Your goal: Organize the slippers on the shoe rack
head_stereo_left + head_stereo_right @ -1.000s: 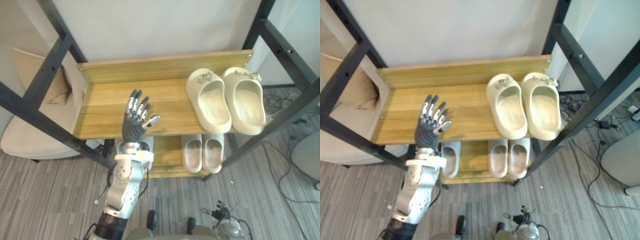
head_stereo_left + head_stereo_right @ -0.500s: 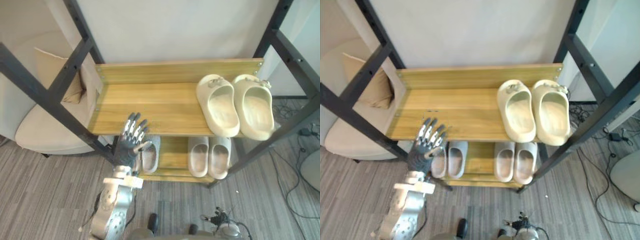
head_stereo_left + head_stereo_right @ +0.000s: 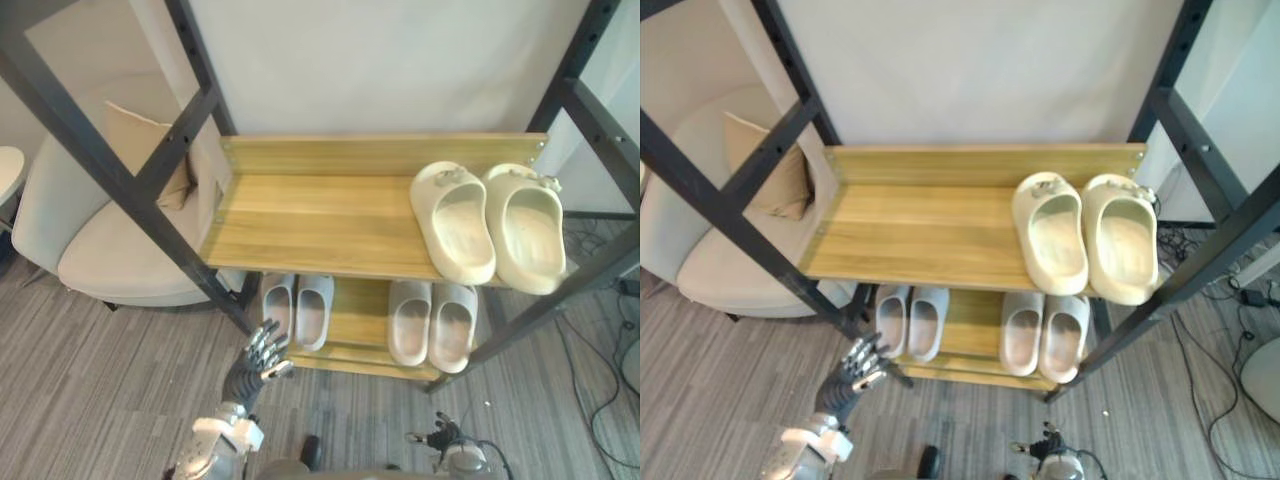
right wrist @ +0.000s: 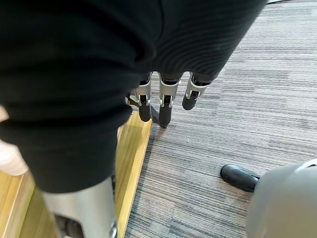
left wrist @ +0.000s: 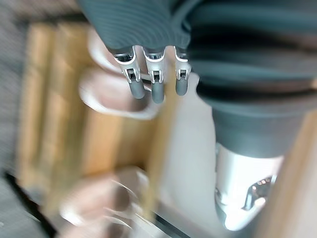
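Wooden shoe rack (image 3: 330, 215): cream slippers (image 3: 455, 225) at 3 o'clock of its top shelf. Left hand (image 3: 250, 372) at 7 o'clock and right hand (image 4: 165, 101) both have straight fingers and hold nothing.

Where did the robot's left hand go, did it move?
Yes. The left hand was over the top shelf; now it is lower, out in front, near the grey slippers below that shelf.

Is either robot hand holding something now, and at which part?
Nothing is held. The left robot hand hovers open before the lower wooden shelf; the right robot hand hangs open over the grey striped floor.
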